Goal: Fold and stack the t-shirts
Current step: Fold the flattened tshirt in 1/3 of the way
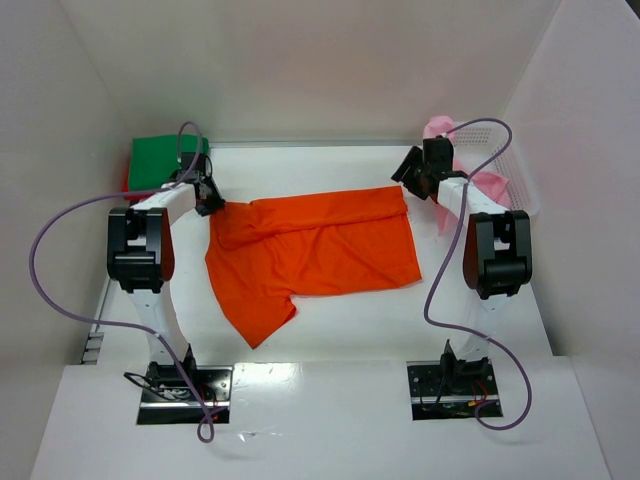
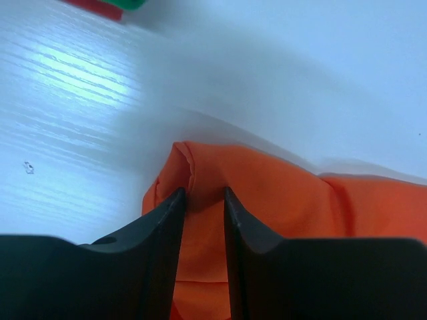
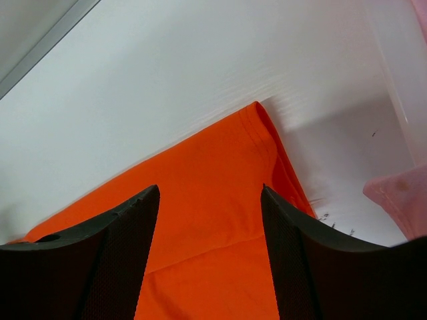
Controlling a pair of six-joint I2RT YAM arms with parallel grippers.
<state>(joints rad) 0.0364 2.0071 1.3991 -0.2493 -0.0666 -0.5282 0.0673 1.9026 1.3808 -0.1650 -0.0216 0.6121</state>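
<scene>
White table (image 1: pixel 350 325) bears 1 orange t-shirt (image 1: pixel 320 245), possibly folded.

Middle's covered, front strip's open
Orange tee (image 1: pixel 320 250) fills the centre; bare surface (image 1: pixel 380 322) below it, green tee (image 1: pixel 158 160) blocks upper left, basket (image 1: pixel 522 188) upper right.

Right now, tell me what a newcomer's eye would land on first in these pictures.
The bright orange t-shirt dominates, spread crumpled across the middle of the white table. The left gripper is still part open at its far left corner, while the right gripper hangs open over its far right corner. A green t-shirt sits at the far left, and a pink t-shirt in the white basket at the far right.
</scene>
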